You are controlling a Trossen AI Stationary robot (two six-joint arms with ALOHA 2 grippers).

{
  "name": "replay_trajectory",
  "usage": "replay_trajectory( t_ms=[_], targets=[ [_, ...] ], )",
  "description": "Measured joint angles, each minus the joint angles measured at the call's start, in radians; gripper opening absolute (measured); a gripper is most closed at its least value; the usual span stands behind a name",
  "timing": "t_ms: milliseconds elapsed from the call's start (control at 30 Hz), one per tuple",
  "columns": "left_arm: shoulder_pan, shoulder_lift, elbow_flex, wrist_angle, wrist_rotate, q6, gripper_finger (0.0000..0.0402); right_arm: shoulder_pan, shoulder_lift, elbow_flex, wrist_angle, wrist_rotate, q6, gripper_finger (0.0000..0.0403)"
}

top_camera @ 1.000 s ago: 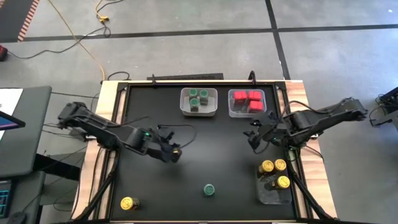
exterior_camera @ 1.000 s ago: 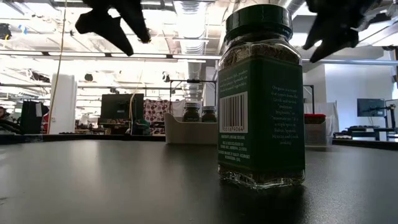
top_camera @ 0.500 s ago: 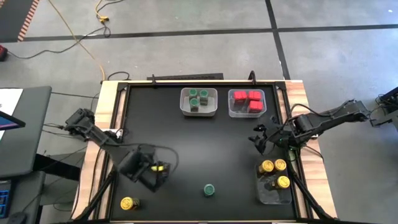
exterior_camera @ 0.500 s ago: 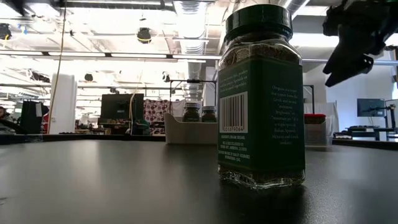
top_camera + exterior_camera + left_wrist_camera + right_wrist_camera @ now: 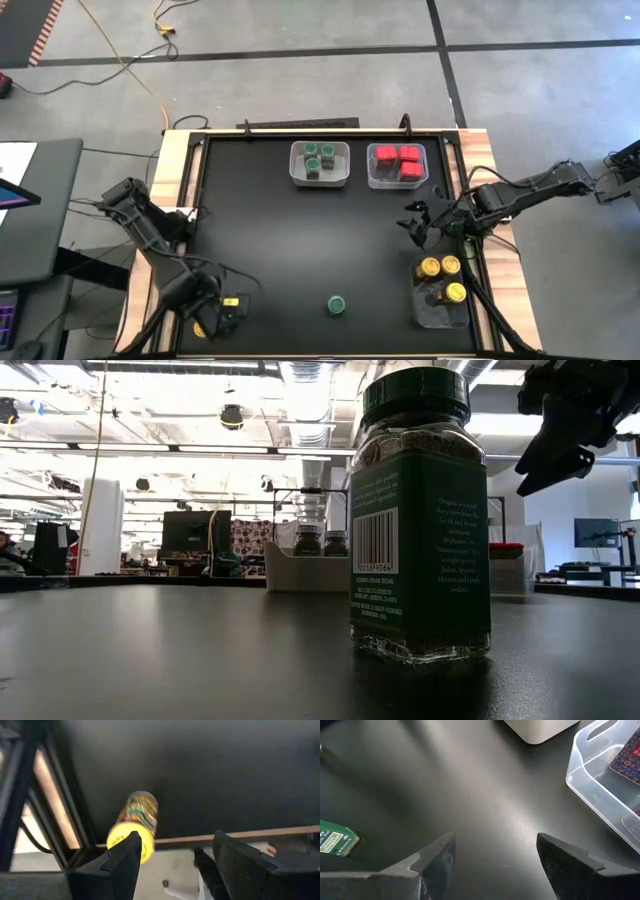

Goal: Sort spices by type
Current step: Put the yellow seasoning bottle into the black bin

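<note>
A yellow-lidded jar (image 5: 203,327) stands on its base at the table's near-left corner. My left gripper (image 5: 222,318) hovers just beside it, open. In the left wrist view the jar (image 5: 135,826) lies beyond one finger of my left gripper (image 5: 180,855), not between the two. A green-lidded jar (image 5: 337,305) stands alone near the near edge and fills the low view (image 5: 420,520). My right gripper (image 5: 415,225) waits open above the table's right side, also seen in the low view (image 5: 560,430) and in the right wrist view (image 5: 495,855).
Three clear bins hold sorted spices. Green-lidded jars fill a bin (image 5: 319,163) at the far edge, with red boxes in the bin (image 5: 396,166) next to it. Yellow-lidded jars sit in a bin (image 5: 442,295) at the near right. The table's middle is bare black surface.
My left arm has swung from the table's middle toward the near-left corner. Its gripper now hovers beside the yellow-lidded jar. No jar has moved.
</note>
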Motion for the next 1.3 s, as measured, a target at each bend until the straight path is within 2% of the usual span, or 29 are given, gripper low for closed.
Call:
replay_trajectory(
  t_ms=[233,333,600,733,967,1300],
  targets=[
    [-0.062,0.000,0.000,0.056,-0.002,-0.063,0.0231,0.000,0.001,0.000,0.005,0.000,0.000,0.0302],
    [-0.066,0.000,-0.001,0.030,-0.034,-0.039,0.0231,0.000,0.001,0.000,0.005,0.000,0.001,0.0302],
    [-0.065,0.000,-0.001,-0.048,-0.039,-0.020,0.0233,0.000,0.001,0.000,0.005,-0.001,0.020,0.0302],
    [-0.065,0.000,-0.001,-0.042,-0.041,0.002,0.0252,0.000,0.001,0.000,0.005,-0.011,0.019,0.0302],
    [-0.064,0.000,-0.001,-0.038,-0.100,0.024,0.0316,0.000,0.001,0.000,0.003,-0.023,0.020,0.0302],
    [-0.068,0.000,-0.002,0.006,-0.083,-0.031,0.0321,0.000,0.001,0.000,0.003,-0.023,0.019,0.0302]
  ],
)
